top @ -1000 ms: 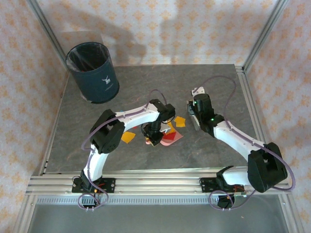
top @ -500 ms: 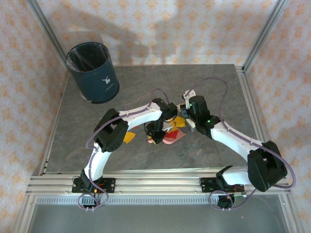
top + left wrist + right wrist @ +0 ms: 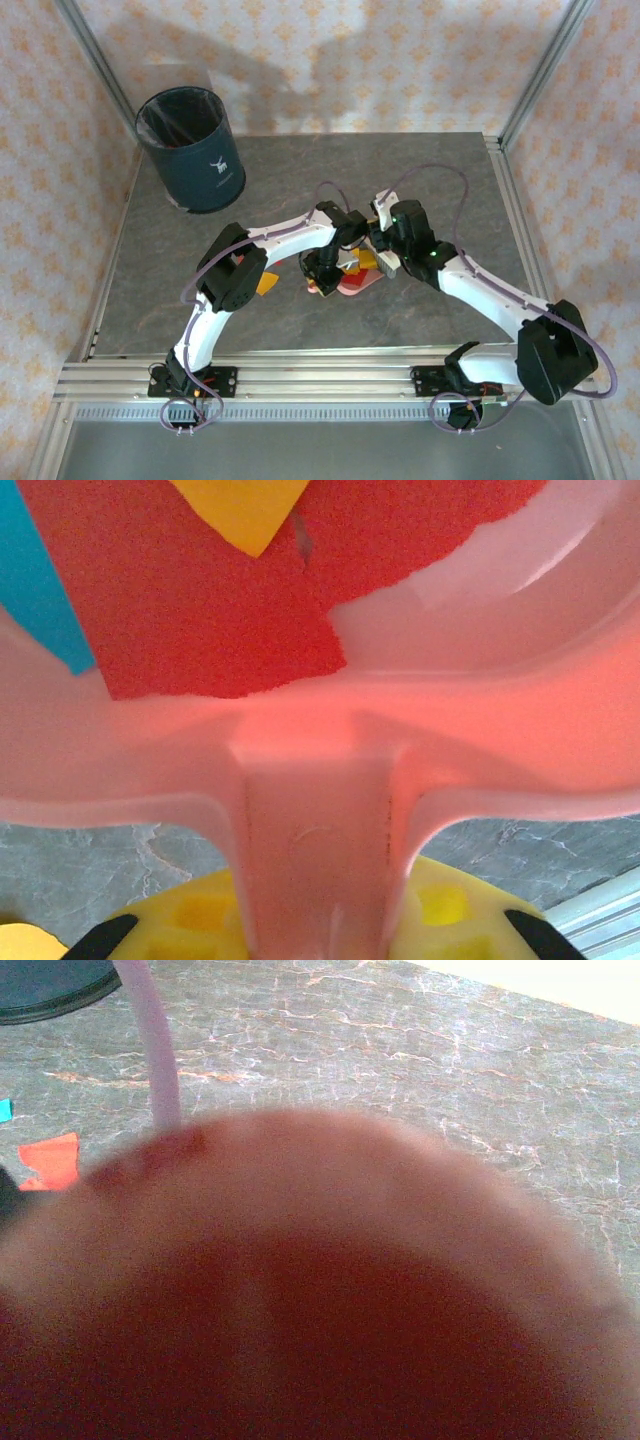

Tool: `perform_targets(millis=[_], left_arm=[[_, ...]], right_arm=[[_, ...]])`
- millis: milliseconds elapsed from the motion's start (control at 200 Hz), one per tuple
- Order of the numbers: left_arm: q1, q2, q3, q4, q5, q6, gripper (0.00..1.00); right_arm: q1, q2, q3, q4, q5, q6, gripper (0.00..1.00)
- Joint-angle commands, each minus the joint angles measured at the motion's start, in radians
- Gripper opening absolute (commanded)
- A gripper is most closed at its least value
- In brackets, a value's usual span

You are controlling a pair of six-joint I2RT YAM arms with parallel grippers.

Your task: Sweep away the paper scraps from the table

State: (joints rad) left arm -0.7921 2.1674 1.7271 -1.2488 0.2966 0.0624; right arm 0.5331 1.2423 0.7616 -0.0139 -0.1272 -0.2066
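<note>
The left gripper (image 3: 320,920) squeezes the handle of the pink dustpan (image 3: 330,780), in the middle of the top picture. Red, yellow and blue paper scraps (image 3: 200,610) lie in the pan. One orange scrap (image 3: 265,284) lies on the table (image 3: 430,170) just left of it. The right gripper (image 3: 385,258) sits close by the pan, and it holds a hand brush. If the pan tips or the arms bump, scraps could slide back out. A fast push could scatter loose ones.
</note>
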Motion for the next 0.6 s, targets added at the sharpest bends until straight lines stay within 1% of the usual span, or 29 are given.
perform_targets(millis=[0, 240, 305, 325, 596], left_arm=[[0.002, 0.026, 0.020, -0.029, 0.013, 0.022, 0.00], [0.004, 0.013, 0.010, -0.031, 0.012, 0.030, 0.00], [0.003, 0.007, 0.002, -0.027, 0.003, 0.030, 0.00], [0.003, 0.005, 0.000, -0.027, 0.002, 0.030, 0.00], [0.004, -0.043, -0.035, 0.004, -0.016, 0.022, 0.00]], right_arm=[[0.007, -0.037, -0.013, -0.032, -0.031, 0.027, 0.00], [0.008, -0.053, -0.024, -0.004, 0.004, 0.051, 0.00], [0.008, -0.053, -0.023, -0.006, 0.030, 0.056, 0.00], [0.008, -0.079, -0.022, -0.008, 0.041, 0.057, 0.00], [0.007, -0.146, -0.028, -0.014, 0.160, 0.093, 0.00]])
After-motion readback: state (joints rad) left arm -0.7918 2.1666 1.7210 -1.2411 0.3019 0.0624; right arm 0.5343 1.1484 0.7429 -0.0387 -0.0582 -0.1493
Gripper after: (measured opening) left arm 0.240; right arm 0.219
